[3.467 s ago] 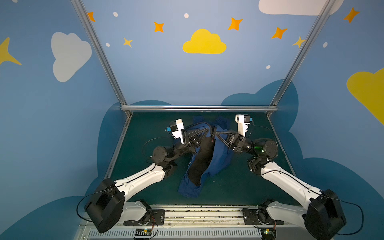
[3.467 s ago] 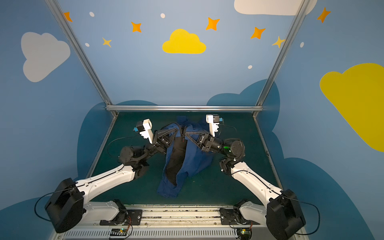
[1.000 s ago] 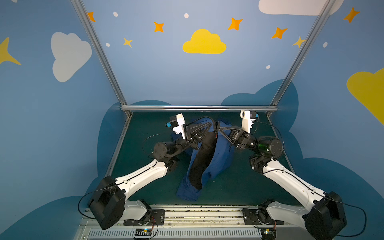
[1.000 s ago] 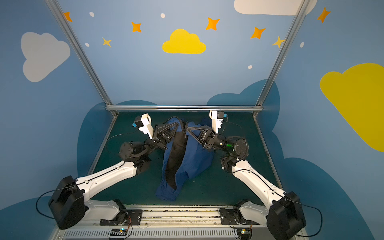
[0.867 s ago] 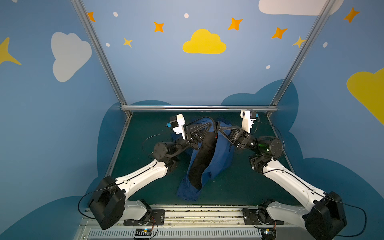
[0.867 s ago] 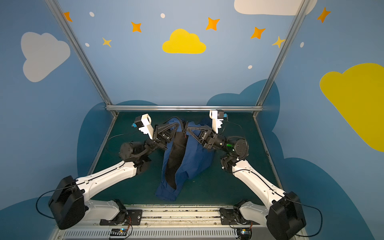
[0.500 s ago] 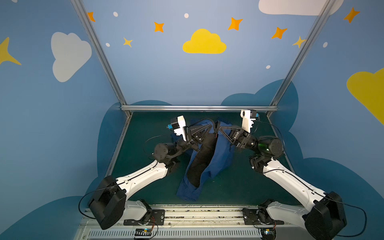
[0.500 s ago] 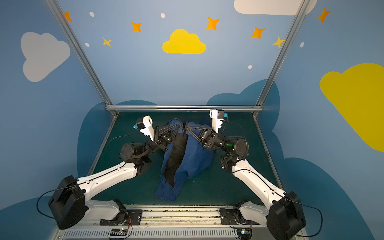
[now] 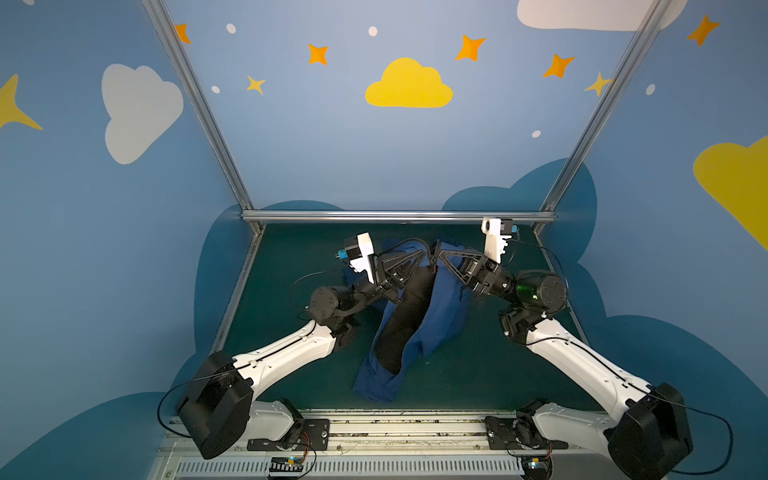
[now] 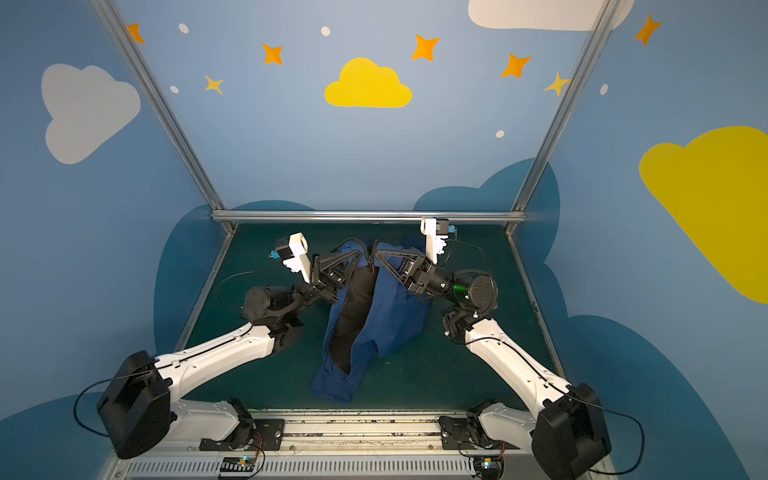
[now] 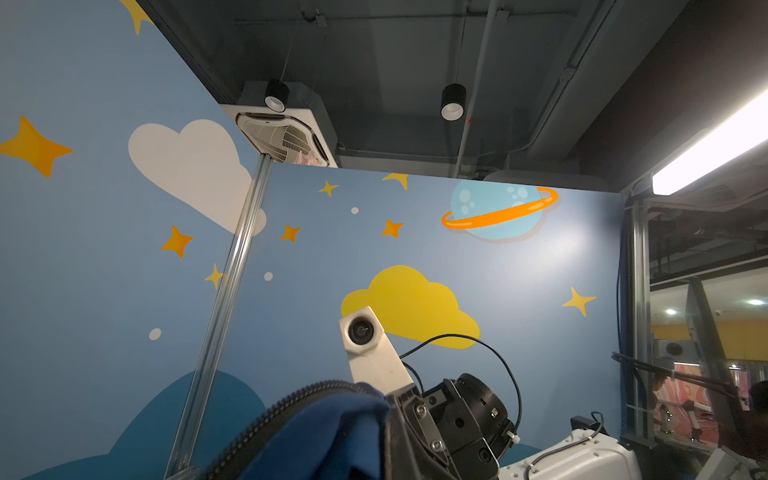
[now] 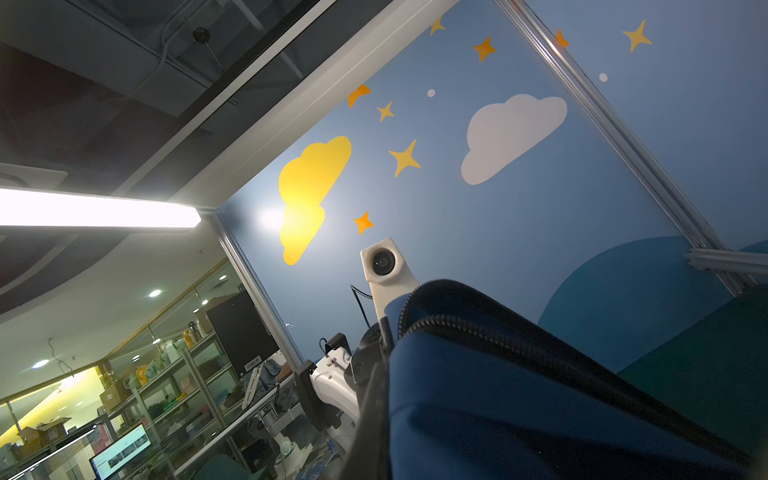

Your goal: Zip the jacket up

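Note:
The navy jacket (image 9: pixel 442 318) (image 10: pixel 392 320) hangs from both raised grippers, and its hem lies bunched on the green table (image 9: pixel 478 374). It is open down the front, showing the black lining (image 9: pixel 405 316) (image 10: pixel 353 316). My left gripper (image 9: pixel 424 254) (image 10: pixel 360 255) is shut on the jacket's upper edge. My right gripper (image 9: pixel 439 254) (image 10: pixel 376 255) is shut on the opposite edge, and the two tips nearly touch. In the left wrist view blue fabric (image 11: pixel 324 440) and zipper teeth (image 11: pixel 286 401) cover my own jaws. In the right wrist view the jacket (image 12: pixel 519 407) and its zipper teeth (image 12: pixel 498 337) fill the lower part.
An aluminium rail (image 9: pixel 395 216) runs along the back of the table, with slanted posts (image 9: pixel 199 108) at both back corners and blue painted walls all round. The arm bases sit on a slotted rail (image 9: pixel 395 428) at the front edge.
The left gripper has hardly moved over the last second. Since the earliest frames both grippers have carried the jacket's top higher and farther back.

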Robot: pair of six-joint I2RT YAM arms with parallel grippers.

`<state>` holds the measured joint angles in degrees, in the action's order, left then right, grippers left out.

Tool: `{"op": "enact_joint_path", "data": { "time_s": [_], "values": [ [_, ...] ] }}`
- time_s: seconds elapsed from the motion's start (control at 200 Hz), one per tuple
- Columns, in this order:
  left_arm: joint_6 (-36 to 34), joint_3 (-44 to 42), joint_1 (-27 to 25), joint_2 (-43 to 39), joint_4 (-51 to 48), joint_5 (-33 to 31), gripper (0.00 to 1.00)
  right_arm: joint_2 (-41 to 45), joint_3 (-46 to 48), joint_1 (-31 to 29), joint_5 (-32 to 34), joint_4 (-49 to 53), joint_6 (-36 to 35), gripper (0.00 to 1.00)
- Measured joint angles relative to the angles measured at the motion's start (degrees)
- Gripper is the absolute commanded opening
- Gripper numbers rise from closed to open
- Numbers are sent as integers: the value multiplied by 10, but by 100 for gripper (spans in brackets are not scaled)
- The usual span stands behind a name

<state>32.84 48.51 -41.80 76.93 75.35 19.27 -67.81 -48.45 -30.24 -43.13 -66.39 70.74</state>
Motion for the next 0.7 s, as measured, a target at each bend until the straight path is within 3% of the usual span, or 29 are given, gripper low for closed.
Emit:
{"op": "enact_joint_path", "data": {
  "time_s": [0.27, 0.411, 0.536, 0.701],
  "values": [
    [-15, 6, 11, 4, -66, 7, 3, -1, 6, 12, 8, 24, -21, 0],
    [0, 57, 44, 59, -89, 37, 3, -31, -1, 52, 10, 38, -58, 0],
    [42, 185, 91, 173, -99, 85, 3, -116, -83, 103, 1, 51, -83, 0],
    [113, 438, 129, 335, -111, 141, 3, -238, -267, 155, -20, 78, -104, 0]
  ]
}}
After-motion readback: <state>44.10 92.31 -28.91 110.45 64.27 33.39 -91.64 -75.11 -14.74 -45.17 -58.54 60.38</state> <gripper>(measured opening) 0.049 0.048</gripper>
